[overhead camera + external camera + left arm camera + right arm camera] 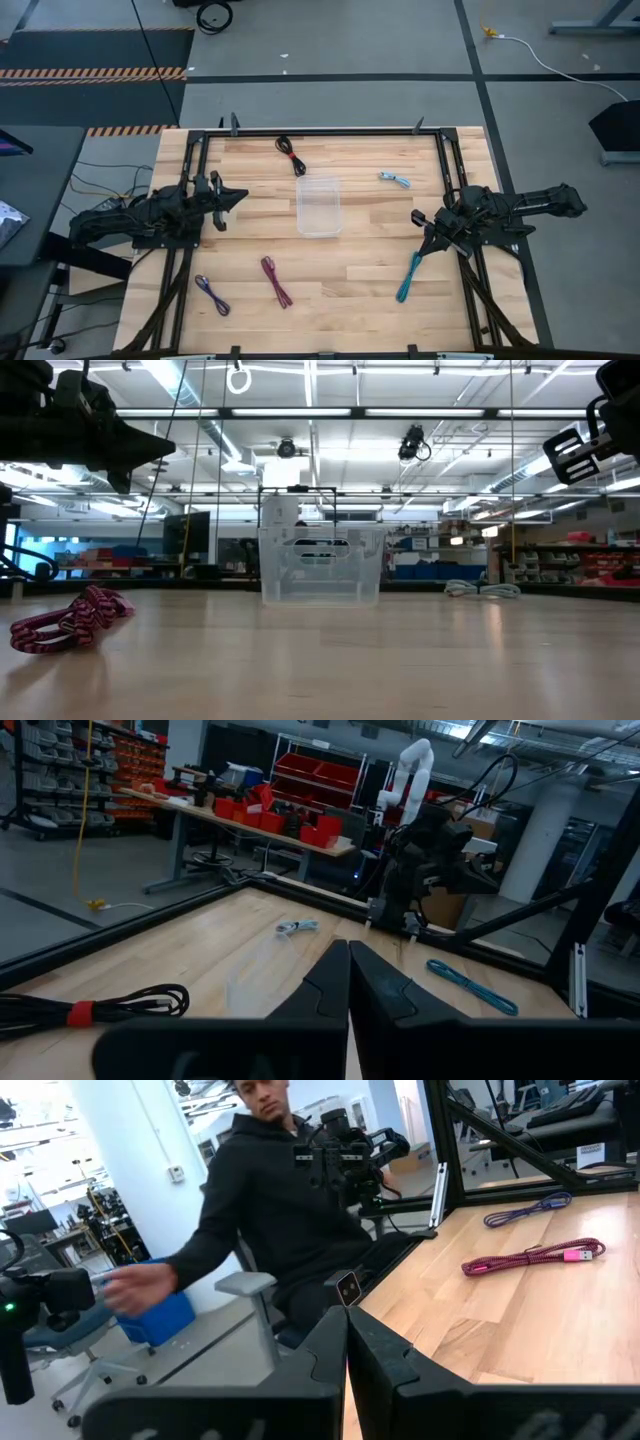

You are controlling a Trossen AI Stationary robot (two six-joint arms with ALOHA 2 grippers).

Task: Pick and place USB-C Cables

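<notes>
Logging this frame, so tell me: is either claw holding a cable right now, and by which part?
Nothing is held. The left claw and right claw are both shut and empty, raised above the table.

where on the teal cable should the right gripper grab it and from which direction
Probably at the middle of the teal cable, from straight above. It lies flat on the table as a slim, slightly slanted bundle, so set the fingers across its narrow width. The right gripper is nearest.

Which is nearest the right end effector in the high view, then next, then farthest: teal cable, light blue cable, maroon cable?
From the right end effector:
1. Teal cable, just toward the table's near edge from it.
2. Light blue cable, toward the far edge, clearly farther off.
3. Maroon cable, well past the clear bin, on the left half.
</notes>
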